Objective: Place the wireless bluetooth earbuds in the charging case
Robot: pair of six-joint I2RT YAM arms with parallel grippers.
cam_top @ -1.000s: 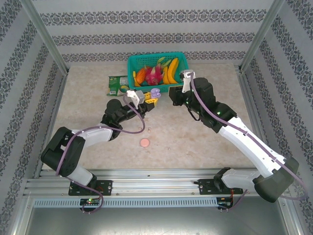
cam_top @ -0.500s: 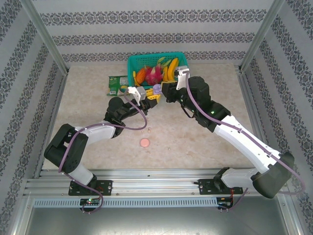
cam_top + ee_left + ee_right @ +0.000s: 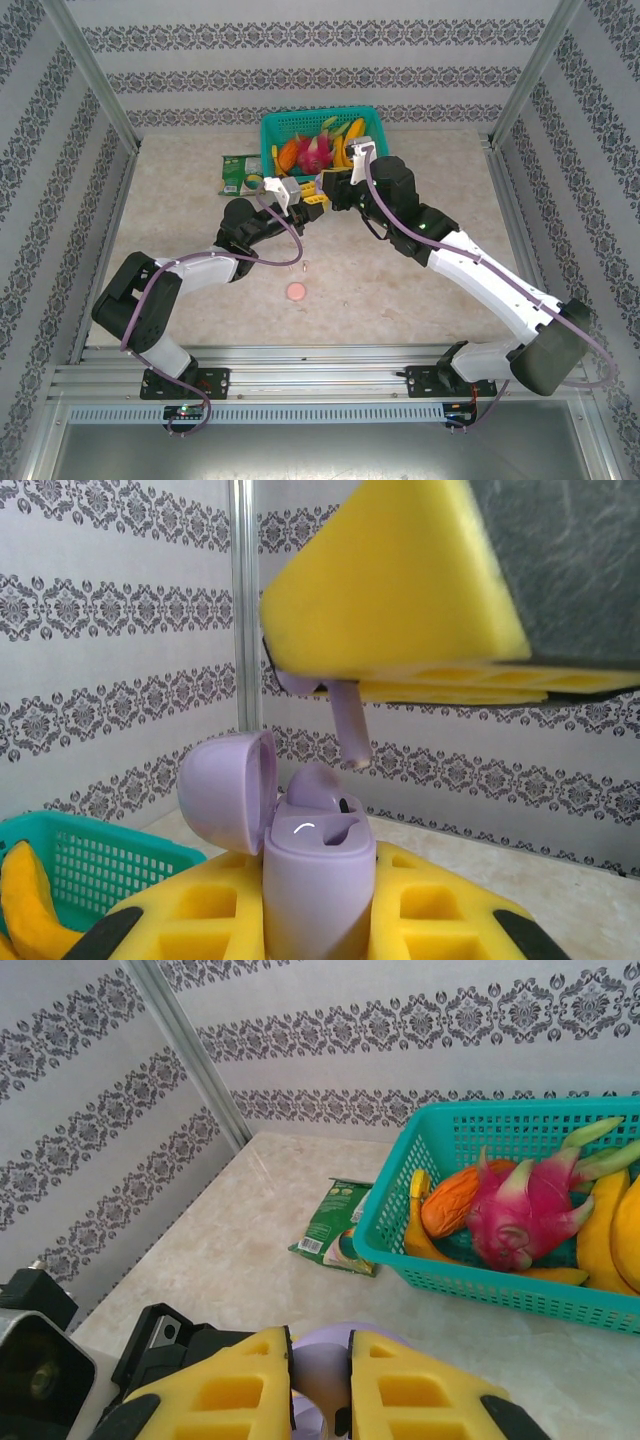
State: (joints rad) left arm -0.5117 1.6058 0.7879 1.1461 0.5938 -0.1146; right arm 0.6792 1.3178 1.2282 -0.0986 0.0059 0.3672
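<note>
Clamping tight w/ L gripper (image 3: 318, 885) jaws on lilac charging case (image 3: 318, 875), gripping it upright by lower body, lid (image 3: 228, 790) standing flipped open on basket side. Pinching w/ R gripper (image 3: 320, 1360) jaws on lilac earbud (image 3: 350, 725), trapping head betw. yellow pads. Leaving stem hanging down, a bit tilted, just above case mouth, not touching yet. Showing what looks like second bud (image 3: 312, 780) already sitting in socket nearest lid (hard to be sure, same colour as case). Leaving other socket (image 3: 345, 830) looking empty. Lying well apart on table (image 3: 380, 310): pinkish round case (image 3: 297, 291), w/ tiny bit (image 3: 305, 266) just beyond it, too small to name.

Judging next step: lowering stem into free socket.

Risking, from here:
- Coming down off-centre, since stem is tilting, so catching socket rim and levering earbud out of pads, prob. dropping onto table or toward teal basket (image 3: 470, 1280).
- Pressing too hard, so pivoting or sliding case in L grip, being held only low down.
- Letting go early, so leaving earbud sitting proud and blocking lid from closing.
- Crowding: working both sets of fat yellow fingers very close together, so possibly bumping lid and knocking alignment off.
</note>
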